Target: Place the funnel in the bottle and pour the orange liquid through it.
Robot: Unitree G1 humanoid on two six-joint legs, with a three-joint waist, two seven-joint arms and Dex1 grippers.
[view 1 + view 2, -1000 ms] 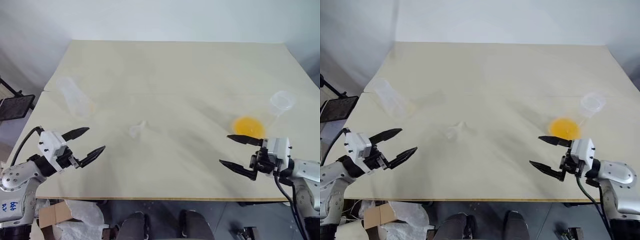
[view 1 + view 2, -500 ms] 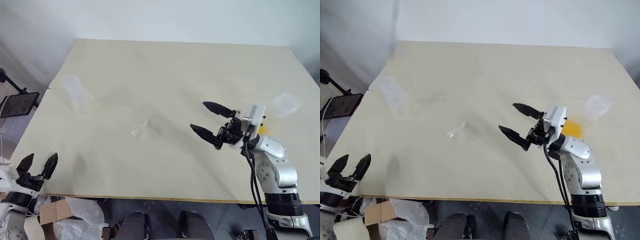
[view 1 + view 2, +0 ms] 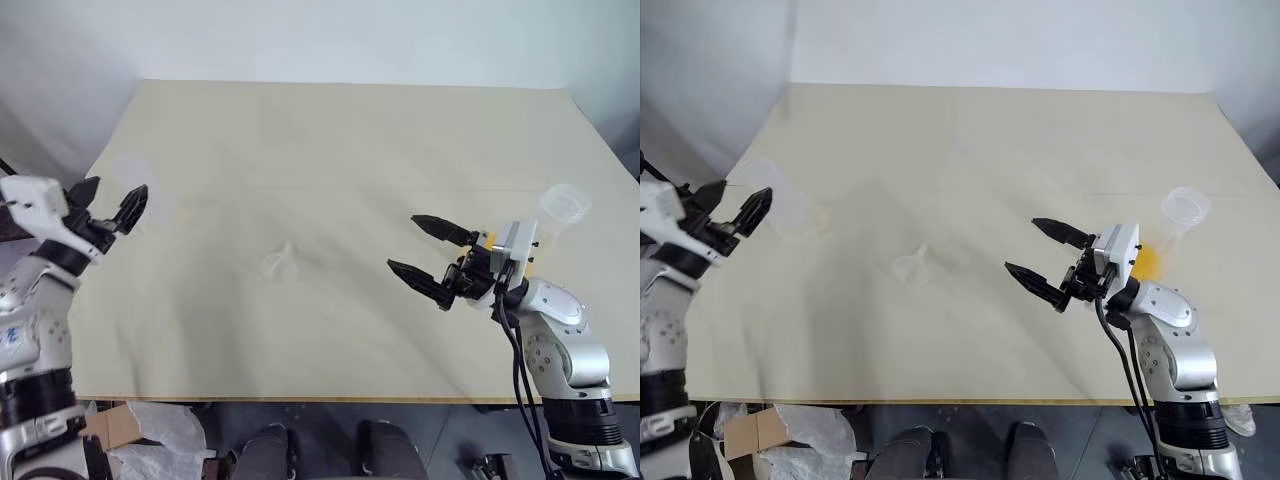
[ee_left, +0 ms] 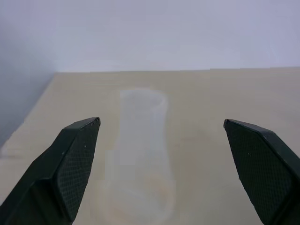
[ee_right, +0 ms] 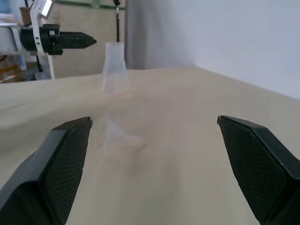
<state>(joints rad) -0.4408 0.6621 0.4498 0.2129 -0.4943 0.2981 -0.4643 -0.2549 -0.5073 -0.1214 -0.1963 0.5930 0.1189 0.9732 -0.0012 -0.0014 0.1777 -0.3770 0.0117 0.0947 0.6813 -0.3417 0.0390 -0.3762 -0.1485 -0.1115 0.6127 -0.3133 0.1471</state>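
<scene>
No readable writing shows on the empty flask (image 3: 790, 205), funnel (image 3: 910, 266) or orange-filled flask (image 3: 1170, 225); left gripper (image 3: 108, 205) and right gripper (image 3: 428, 255) jaws spread, empty.

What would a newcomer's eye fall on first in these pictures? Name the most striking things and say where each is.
The orange liquid glows in a clear flask near the table's right edge, partly behind the open right hand. At the left edge, the open left hand hovers beside the empty bottle. The small clear funnel lies on the pale table between them.
</scene>
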